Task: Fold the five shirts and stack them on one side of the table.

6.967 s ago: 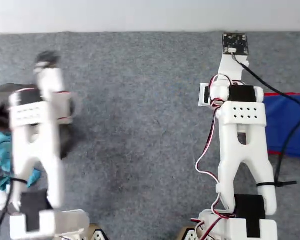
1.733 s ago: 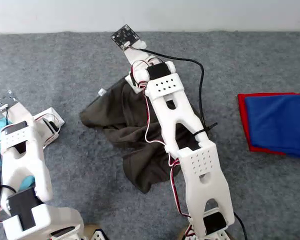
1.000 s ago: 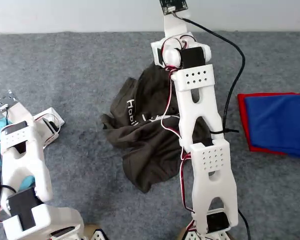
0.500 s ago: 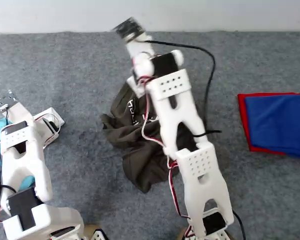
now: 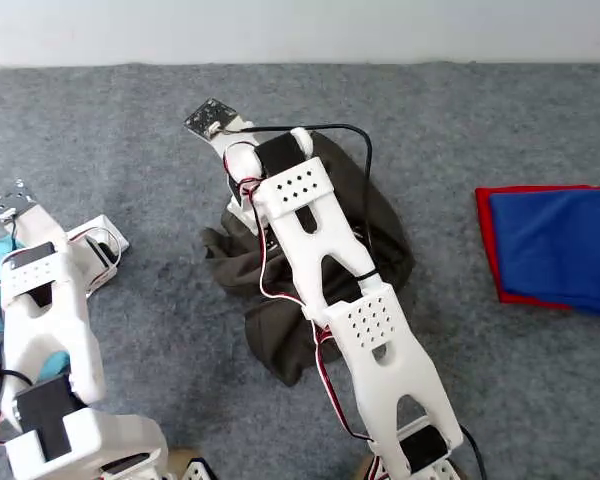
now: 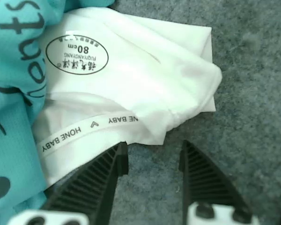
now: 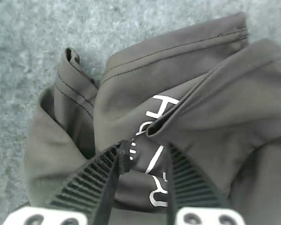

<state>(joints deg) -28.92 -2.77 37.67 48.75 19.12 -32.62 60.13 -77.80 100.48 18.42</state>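
Dark brown crumpled shirt (image 5: 275,335) in the middle of the grey felt tabletop (image 5: 150,140), partly under the right arm (image 5: 325,270). Right jaws part open just above a fold of it, near its white letters. Left jaws released, hovering over bare tabletop just beside a white baby shirt (image 6: 131,89) and a turquoise printed shirt (image 6: 14,140). At right edge of the high view, folded blue shirt (image 5: 560,250) on folded red shirt (image 5: 486,235).

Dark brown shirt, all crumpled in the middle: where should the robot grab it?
Probably the raised fold of the crumpled dark brown shirt, coming straight down from above. It stands up as a ridge with room on both sides; elsewhere the cloth lies flatter.
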